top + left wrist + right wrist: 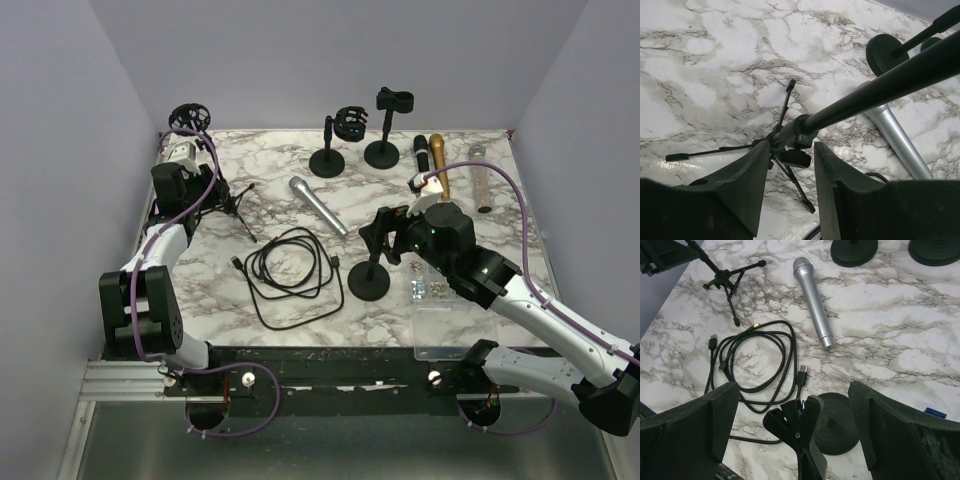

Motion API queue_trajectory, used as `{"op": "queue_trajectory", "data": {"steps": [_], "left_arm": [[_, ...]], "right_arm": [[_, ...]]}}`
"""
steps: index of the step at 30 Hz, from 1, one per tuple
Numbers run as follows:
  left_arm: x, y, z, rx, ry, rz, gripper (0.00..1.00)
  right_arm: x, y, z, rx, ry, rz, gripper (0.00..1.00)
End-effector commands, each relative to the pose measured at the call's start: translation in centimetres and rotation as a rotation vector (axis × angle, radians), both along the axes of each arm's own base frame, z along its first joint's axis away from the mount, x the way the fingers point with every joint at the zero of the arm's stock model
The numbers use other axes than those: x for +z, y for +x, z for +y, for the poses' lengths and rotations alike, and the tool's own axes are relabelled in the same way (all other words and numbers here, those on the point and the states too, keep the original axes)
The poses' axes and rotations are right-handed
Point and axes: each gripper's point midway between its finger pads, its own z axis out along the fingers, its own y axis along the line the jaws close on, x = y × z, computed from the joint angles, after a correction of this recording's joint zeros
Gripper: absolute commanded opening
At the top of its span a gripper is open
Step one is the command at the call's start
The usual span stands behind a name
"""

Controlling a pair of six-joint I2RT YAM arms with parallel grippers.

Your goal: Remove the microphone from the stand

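**Ana:** From above, where is the microphone?

**Ben:** The silver microphone (318, 207) lies flat near the middle of the marble table (280, 160), free of every stand. It is between the tripod stand (238, 205) on the left and the round-base stand (370, 283) nearer the front, and it touches neither. A coiled black cable (258, 272) lies just in front of it.

**Ana:** And the arms?

**Ben:** The left gripper (214, 196) is at the tripod stand's hub. The right gripper (388, 234) is at the top of the round-base stand.

**Ana:** What does the left wrist camera show?

**Ben:** Its two fingers (747, 190) flank the knob (794, 158) under the hub, with only a narrow gap between them. I cannot tell whether they pinch it or merely bracket it. The stand's pole (880, 87) slants off to the upper right. The microphone's handle lies on the marble beyond it.

**Ana:** And the right wrist camera?

**Ben:** Its fingers (700, 425) are spread wide and grasp nothing. The stand's clip (795, 424) sits between them, empty, above its round base. Farther out the microphone lies on the marble with its head pointing away from the camera. A cable plug lies near its tail, and the cable's loops lie to the left. The tripod's legs show at the upper left.
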Motion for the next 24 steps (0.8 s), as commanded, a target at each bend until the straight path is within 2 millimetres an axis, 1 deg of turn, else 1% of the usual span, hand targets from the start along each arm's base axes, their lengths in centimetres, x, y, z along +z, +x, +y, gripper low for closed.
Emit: {"op": "queue_trajectory", "data": {"steps": [1, 2, 4, 6, 7, 9, 11, 15, 20, 24], "left_arm": [[0.0, 0.3, -0.5, -0.026, -0.003, 0.018, 0.43], [-0.1, 0.3, -0.5, -0.025, -0.006, 0.022, 0.43], [-0.1, 0.3, -0.6, -0.027, -0.013, 0.026, 0.38], [-0.1, 0.3, -0.7, -0.030, -0.016, 0.029, 0.27], [-0.1, 0.3, -0.7, -0.031, -0.019, 0.032, 0.19], [0.0, 0.2, -0.8, -0.029, -0.032, 0.034, 0.06], [0.1, 0.1, -1.0, -0.030, -0.063, 0.040, 0.00], [0.3, -0.1, -1.3, -0.035, -0.201, 0.053, 0.00], [0.4, -0.4, -1.2, -0.027, -0.480, 0.100, 0.00], [0.9, -0.2, -1.3, -0.029, -0.689, 0.130, 0.00]], "right_arm": [[0.2, -0.1, -0.1, -0.002, 0.005, -0.012, 1.00], [0.2, -0.1, -0.2, -0.004, 0.004, -0.012, 1.00], [0.3, -0.1, -0.2, -0.005, 0.005, -0.015, 1.00], [0.3, -0.1, -0.3, -0.007, 0.004, -0.015, 1.00], [0.4, -0.1, -0.4, -0.008, 0.004, -0.016, 1.00], [0.4, -0.2, -0.5, -0.010, 0.004, -0.016, 1.00], [0.5, -0.2, -0.5, -0.010, 0.004, -0.020, 1.00], [0.7, -0.2, -0.6, -0.013, 0.003, -0.023, 1.00], [0.5, -0.2, -0.6, -0.012, -0.002, -0.021, 1.00], [0.4, -0.1, -0.5, -0.009, -0.008, -0.019, 1.00]]}}
